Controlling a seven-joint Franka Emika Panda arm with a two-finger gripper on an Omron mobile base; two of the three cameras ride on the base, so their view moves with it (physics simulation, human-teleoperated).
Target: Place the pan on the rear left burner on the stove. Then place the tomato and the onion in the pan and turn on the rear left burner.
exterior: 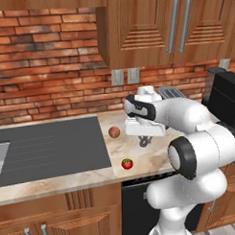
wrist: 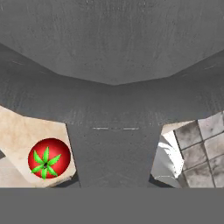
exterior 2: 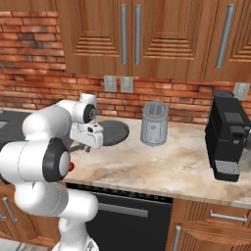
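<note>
My gripper (exterior: 145,140) hangs just over the marble counter, shut on the short dark handle of the pan (exterior 2: 112,132). The grey pan (wrist: 112,65) spreads across the top of the hand view, and its handle runs down to the bottom middle. In the right base view the pan lies flat just behind my hand. The orange-brown onion (exterior: 114,132) rests on the counter to the left of the gripper. Near the counter's front edge sits the red tomato (exterior: 127,163), which shows with its green top beside the handle (wrist: 49,158). The stove is out of view.
A dark grey sink counter (exterior: 48,148) with a sink (exterior: 0,159) fills the left side. A metal toaster (exterior 2: 154,123) stands at the back and a black coffee machine (exterior 2: 228,137) at the right. Wooden wall cabinets (exterior 2: 127,34) hang overhead.
</note>
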